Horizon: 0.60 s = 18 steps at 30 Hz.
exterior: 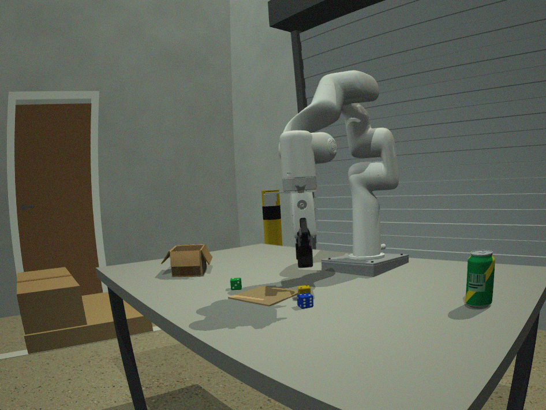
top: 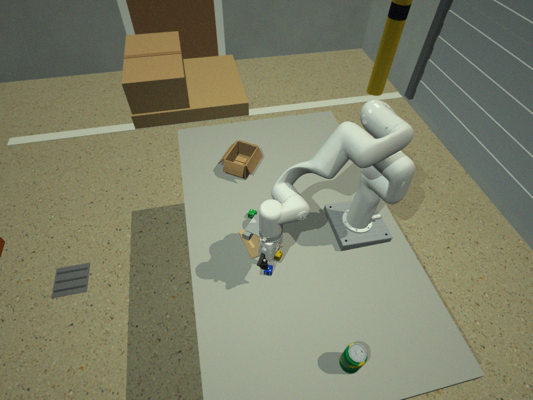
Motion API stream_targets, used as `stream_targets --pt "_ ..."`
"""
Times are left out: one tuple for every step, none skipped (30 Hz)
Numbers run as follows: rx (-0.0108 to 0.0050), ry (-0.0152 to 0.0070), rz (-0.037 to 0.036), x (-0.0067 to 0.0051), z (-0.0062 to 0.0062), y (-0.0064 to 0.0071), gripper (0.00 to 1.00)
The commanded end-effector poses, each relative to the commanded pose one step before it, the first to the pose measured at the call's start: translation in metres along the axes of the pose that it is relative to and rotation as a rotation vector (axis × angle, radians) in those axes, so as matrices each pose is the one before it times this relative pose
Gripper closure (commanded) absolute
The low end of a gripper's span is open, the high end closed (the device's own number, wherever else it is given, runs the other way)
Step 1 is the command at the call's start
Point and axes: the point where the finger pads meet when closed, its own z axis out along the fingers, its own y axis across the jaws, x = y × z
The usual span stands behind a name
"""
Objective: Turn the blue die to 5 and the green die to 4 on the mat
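The blue die (top: pixel 269 270) (exterior: pixel 305 301) lies on the table just off the right corner of the flat brown mat (exterior: pixel 262 294) (top: pixel 249 243). The yellow die (top: pixel 278 255) (exterior: pixel 303 289) sits right behind it, also beside the mat. The green die (top: pixel 252 213) (exterior: pixel 235 283) lies on the table just behind the left end of the mat. My gripper (top: pixel 261 261) (exterior: pixel 304 260) points straight down, open and empty, hanging well above the blue and yellow dice. It shows edge-on in the side view, so its fingers overlap. The arm hides part of the mat from above.
An open cardboard box (top: pixel 240 159) (exterior: pixel 187 259) stands at the far left of the table. A green can (top: pixel 353 357) (exterior: pixel 479 279) stands near the front right. The robot base (top: pixel 357 226) (exterior: pixel 365 264) is at the back right of the dice.
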Motion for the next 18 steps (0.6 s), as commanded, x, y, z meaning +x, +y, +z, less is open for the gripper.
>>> stream_targets --pt "0.00412 0.00309 -0.17386 0.00054 0.00345 -0.00114 0.0" --pt "0.0 0.0 -0.01137 -0.00002 0.00034 0.0 0.0" --pt "-0.00001 0.0 -0.03814 -0.00006 0.00112 0.00001 0.0" --pt "0.0 0.0 0.0 0.0 0.0 0.0 0.0" --pt "0.0 0.0 0.0 0.0 0.0 0.0 0.0" --pt "-0.00001 0.0 -0.03078 -0.00005 0.00091 0.00001 0.0" --pt "0.0 0.0 -0.02363 -0.00004 0.0007 0.00001 0.0" --pt "0.0 0.0 -0.01692 -0.00003 0.0005 0.00001 0.0" --pt "0.0 0.0 -0.01094 -0.00002 0.00032 0.0 0.0" --pt "0.0 0.0 -0.00597 -0.00001 0.00018 0.0 0.0" --pt "0.0 0.0 -0.00233 0.0 0.00007 0.0 0.0" --pt "0.0 0.0 -0.00035 0.0 0.00001 0.0 0.0" --pt "0.0 0.0 0.0 0.0 0.0 0.0 0.53" --pt "0.0 0.0 0.0 0.0 0.0 0.0 0.53" --pt "0.0 0.0 0.0 0.0 0.0 0.0 0.53" --pt "0.0 0.0 0.0 0.0 0.0 0.0 0.53" --pt "0.0 0.0 0.0 0.0 0.0 0.0 0.53" --pt "0.0 0.0 0.0 0.0 0.0 0.0 0.53"
